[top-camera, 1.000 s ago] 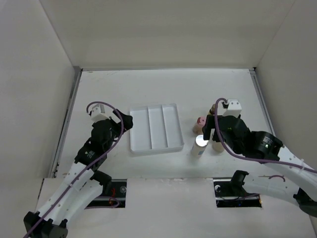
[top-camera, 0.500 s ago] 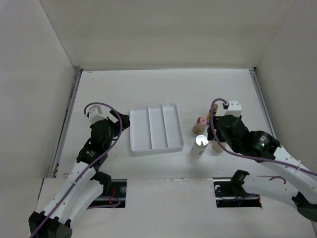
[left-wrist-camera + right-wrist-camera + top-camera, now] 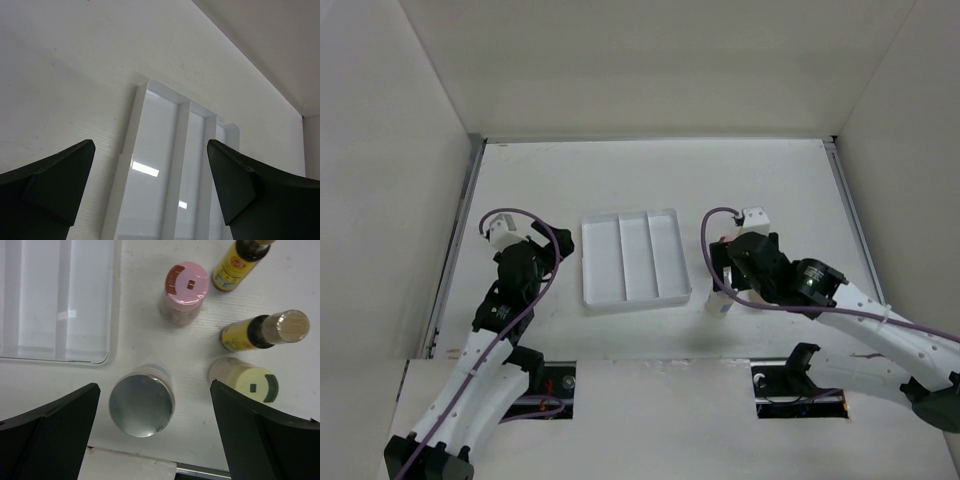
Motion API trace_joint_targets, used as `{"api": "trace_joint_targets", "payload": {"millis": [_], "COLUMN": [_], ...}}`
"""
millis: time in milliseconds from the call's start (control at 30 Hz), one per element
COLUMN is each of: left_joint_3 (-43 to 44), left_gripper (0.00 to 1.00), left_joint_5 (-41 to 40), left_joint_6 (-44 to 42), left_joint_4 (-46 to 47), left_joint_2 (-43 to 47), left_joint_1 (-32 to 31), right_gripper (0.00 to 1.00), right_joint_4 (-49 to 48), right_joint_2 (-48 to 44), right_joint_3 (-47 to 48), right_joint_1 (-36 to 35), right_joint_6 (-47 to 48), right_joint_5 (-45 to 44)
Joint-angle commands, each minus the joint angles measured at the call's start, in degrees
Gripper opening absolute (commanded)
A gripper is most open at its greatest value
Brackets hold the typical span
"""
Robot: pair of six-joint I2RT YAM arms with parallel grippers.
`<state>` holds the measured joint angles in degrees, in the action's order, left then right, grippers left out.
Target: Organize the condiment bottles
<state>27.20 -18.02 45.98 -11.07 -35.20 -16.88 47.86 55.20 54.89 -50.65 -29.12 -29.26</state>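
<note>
White walls (image 3: 650, 60) box in a white table (image 3: 620, 180), with a white three-compartment tray (image 3: 632, 258) lying near its middle.

From above, the left gripper (image 3: 552, 250) sits just left of the tray and apart from it. In its wrist view both fingers (image 3: 50, 185) are spread wide. Nothing lies between them and they touch nothing; only bare table and part of the tray show in the gap.

The right gripper (image 3: 155, 384) hangs over the cluster of bottles to the right of the tray, and from above its arm hides most of them. Its fingers (image 3: 50, 435) are also spread wide and grasp nothing. The silver-capped bottle (image 3: 142, 400) stands on the table directly below the gap, nearer the tray-side finger (whether that finger brushes the cap cannot be told). It is just off the tray's near right corner, outside every compartment.

Beyond it stands the pink-capped bottle (image 3: 186, 287), beside the tray's right rim but not touching it. Farther right is a dark brown bottle (image 3: 239, 265) with a yellow label, and nearer is a second dark brown bottle (image 3: 262, 332). The squat cream bottle (image 3: 247, 380) stands close by the far-side finger. All five rest on the table, apart from one another.
</note>
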Motion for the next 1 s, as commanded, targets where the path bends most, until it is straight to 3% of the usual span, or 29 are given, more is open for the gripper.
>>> {"api": "trace_joint_targets", "payload": {"millis": [0, 400, 567, 667, 767, 967], "left_joint_3": [-1.01, -1.19, -1.27, -1.80, -2.06, -0.92], "left_gripper": [1.00, 1.00, 1.00, 1.00, 1.00, 1.00], "left_joint_5": [-0.52, -0.52, -0.52, -0.44, -0.44, -0.79], "left_joint_6": [-0.18, -0.45, -0.27, -0.10, -0.01, 2.01], "left_joint_4": [0.17, 0.79, 1.66, 2.28, 2.54, 3.07], "left_joint_2": [0.84, -0.48, -1.27, -1.45, -1.27, -0.57], "left_joint_1": [0.41, -0.03, -0.21, -0.21, -0.21, 1.02], "right_gripper": [1.00, 0.99, 0.83, 0.62, 0.50, 0.48], "right_joint_4": [-4.00, -4.09, -4.61, -4.44, -2.43, 0.40], "right_joint_2": [-1.06, 1.84, 2.54, 3.07, 2.64, 2.36], "right_joint_3": [-0.22, -5.06, -5.76, -5.24, -2.87, 10.12], "right_joint_1": [-2.12, -3.09, -3.09, -3.09, -3.61, -4.67], "right_joint_6": [-0.40, -2.69, -3.31, -3.57, -3.83, -0.24], "right_joint_5": [2.09, 3.94, 4.03, 3.59, 2.72, -2.12]}}
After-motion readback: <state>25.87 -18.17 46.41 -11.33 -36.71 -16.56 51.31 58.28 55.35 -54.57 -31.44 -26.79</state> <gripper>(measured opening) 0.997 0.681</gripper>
